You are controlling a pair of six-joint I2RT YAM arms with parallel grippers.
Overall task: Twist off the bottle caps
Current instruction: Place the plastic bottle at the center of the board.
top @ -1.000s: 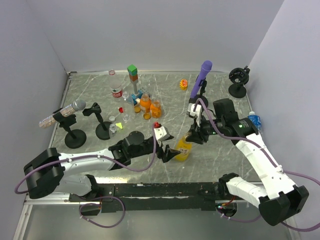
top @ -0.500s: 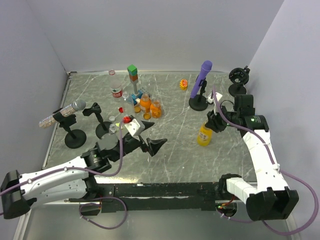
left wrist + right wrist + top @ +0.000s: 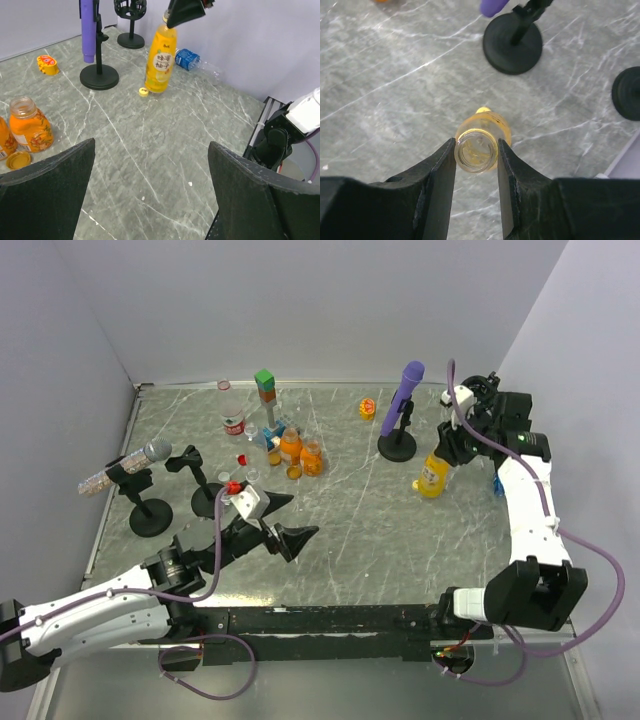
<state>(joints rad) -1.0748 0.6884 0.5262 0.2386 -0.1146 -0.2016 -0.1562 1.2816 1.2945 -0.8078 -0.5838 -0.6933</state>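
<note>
Right claw (image 3: 476,152) around yellow bottle (image 3: 493,130) neck

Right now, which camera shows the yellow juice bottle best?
Left wrist view: the yellow juice bottle shows side-on with its label. The top view shows it small. The right wrist view sees mainly its open mouth in the right pincer.
</note>
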